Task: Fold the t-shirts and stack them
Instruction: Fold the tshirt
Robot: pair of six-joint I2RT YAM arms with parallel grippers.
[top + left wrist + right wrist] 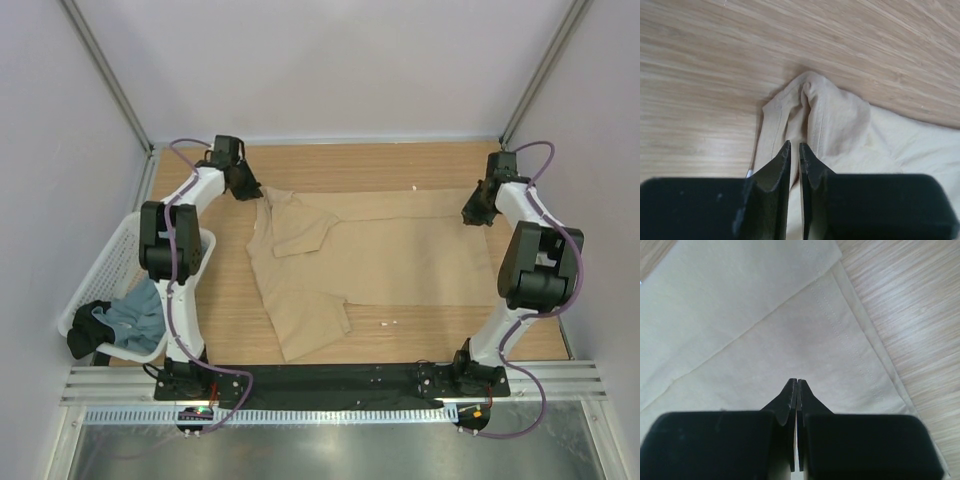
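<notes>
The tan-beige t-shirt [400, 250] lies spread across the wooden table, its left part crumpled and folded over. My left gripper [250, 190] is at the shirt's far left corner; in the left wrist view its jaws [794, 146] are closing on a bunched fold of the tan shirt [840, 120]. My right gripper [472, 214] is at the shirt's far right edge; in the right wrist view it [797, 381] is shut, tips together, just over the flat cloth [790, 330] near a stitched hem. The grey-blue t-shirt [135, 315] lies crumpled in the basket.
The white mesh basket [100, 265] stands at the table's left edge, also holding a dark cloth [85, 338]. White walls enclose the table at the back and sides. A black rail [330, 378] with both arm bases runs along the near edge.
</notes>
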